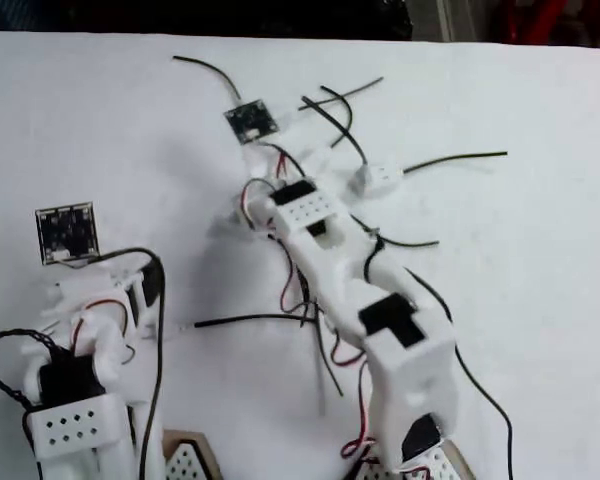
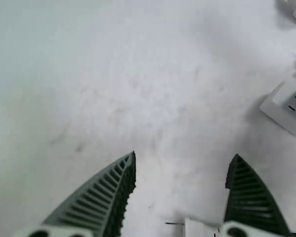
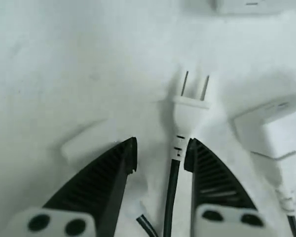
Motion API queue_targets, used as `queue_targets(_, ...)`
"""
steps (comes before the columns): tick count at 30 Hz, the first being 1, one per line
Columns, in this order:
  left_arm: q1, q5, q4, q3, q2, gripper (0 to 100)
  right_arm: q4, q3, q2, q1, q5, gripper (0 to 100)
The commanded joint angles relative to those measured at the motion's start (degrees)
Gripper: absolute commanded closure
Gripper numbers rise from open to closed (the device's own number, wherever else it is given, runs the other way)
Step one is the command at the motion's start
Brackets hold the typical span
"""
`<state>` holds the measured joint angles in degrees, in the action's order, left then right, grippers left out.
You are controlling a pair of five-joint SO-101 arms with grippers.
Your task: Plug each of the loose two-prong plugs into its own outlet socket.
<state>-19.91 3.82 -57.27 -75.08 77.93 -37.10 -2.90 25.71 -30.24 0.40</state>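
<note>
Right gripper [image 3: 161,143] released, astride the cord [image 3: 170,187] just behind the plug [image 3: 190,106], flat on the table [image 3: 64,64]. White block [image 3: 269,116] beside plug, hard to make out. Left gripper [image 2: 184,155] spread wide above bare table; outlet [image 2: 288,106] nearby, cut off at the edge.

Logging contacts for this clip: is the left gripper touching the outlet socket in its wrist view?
Apart. The left wrist view shows bare table between the left gripper, jaws open, and the outlet socket.
</note>
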Motion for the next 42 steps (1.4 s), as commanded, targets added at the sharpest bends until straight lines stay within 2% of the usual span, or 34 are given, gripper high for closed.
queue_targets(1,-0.4,0.0,1.32,0.35,0.57,71,0.84,6.15,1.98,1.98,-0.44,84.0)
queue_targets(9,-0.4,0.0,1.32,0.35,0.57,71,0.75,10.55,8.57,3.03,-0.18,84.4)
queue_targets(13,-0.4,0.0,1.32,0.35,0.57,71,-4.62,13.63,9.36,2.77,-0.09,99.3)
queue_targets(15,-0.4,0.0,1.32,0.35,0.57,71,-9.19,16.0,8.75,2.68,-0.09,95.9)
queue_targets(19,-0.4,0.0,1.32,0.35,0.57,71,-17.01,19.87,5.76,2.59,-0.44,98.1)
queue_targets(25,-0.4,0.0,1.32,0.35,0.57,71,-22.46,20.4,-2.59,2.59,-1.23,98.1)
queue_targets(35,-0.4,0.0,1.32,0.35,0.57,71,-37.23,20.4,-17.27,3.21,-18.81,98.1)
queue_targets(42,-0.4,0.0,1.32,0.26,0.57,71,-50.24,20.4,-22.37,8.75,-32.0,98.1)
